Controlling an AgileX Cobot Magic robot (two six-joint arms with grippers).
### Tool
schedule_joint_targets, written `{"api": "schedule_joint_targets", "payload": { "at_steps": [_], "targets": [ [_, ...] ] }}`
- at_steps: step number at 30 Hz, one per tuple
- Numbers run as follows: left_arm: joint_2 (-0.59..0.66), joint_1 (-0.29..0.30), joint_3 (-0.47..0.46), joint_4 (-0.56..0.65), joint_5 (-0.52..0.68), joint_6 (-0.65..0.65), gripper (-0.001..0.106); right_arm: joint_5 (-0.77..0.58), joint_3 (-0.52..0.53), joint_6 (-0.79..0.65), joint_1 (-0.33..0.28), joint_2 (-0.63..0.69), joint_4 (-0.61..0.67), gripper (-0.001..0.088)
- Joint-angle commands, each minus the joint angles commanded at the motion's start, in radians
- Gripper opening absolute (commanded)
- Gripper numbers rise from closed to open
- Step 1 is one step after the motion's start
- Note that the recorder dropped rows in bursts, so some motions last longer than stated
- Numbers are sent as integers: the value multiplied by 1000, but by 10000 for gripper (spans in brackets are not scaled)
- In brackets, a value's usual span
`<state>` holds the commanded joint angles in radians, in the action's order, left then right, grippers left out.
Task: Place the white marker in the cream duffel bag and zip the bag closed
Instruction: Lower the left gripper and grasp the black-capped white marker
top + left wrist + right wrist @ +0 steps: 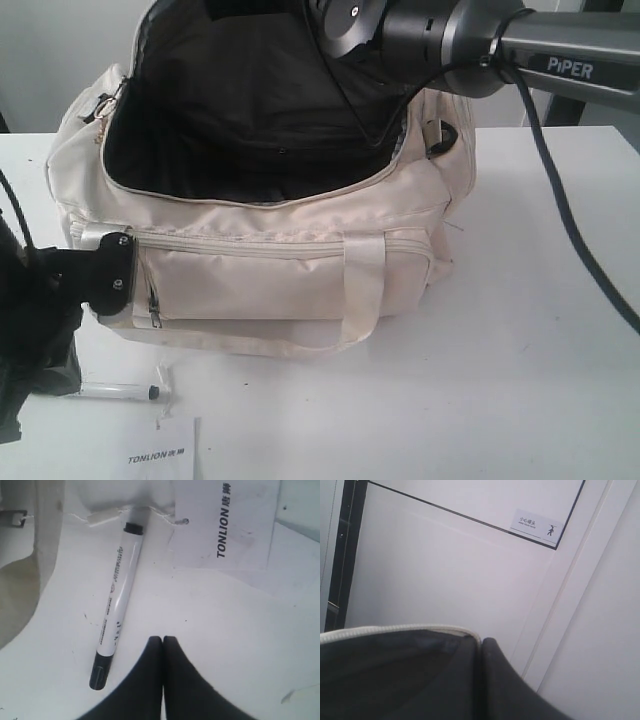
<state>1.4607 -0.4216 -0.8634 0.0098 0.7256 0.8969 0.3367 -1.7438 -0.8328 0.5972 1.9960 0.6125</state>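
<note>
I see the slim, smooth marker lying on the matte white table, lower left in the exterior view, before the soft cream bag, beside a flat paper card. My left gripper hangs pressed together, empty, near it; my right gripper pinches the bag's raised, dark-lined flap.

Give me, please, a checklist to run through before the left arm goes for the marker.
1. Slim white marker with dark cap lies free on the white table: ok.
2. Left jaws open for it: not ok, shut.
3. Large cream fabric duffel bag top zipper open: ok.
4. Right jaws shut on its raised flap: ok.
5. White TONLION paper card apart from marker: ok.
</note>
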Motion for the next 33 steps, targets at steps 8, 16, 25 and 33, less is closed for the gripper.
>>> {"api": "schedule_joint_targets", "payload": {
  "at_steps": [8, 16, 25, 33],
  "targets": [
    [19, 0, 37, -10, -72, 70, 455, 0, 0, 0, 0, 0, 0, 0],
    [22, 0, 82, -10, -178, 259, 455, 0, 0, 0, 0, 0, 0, 0],
    [98, 0, 82, -28, -180, 259, 455, 0, 0, 0, 0, 0, 0, 0],
    [139, 0, 82, -28, -203, 259, 455, 0, 0, 0, 0, 0, 0, 0]
  ]
}}
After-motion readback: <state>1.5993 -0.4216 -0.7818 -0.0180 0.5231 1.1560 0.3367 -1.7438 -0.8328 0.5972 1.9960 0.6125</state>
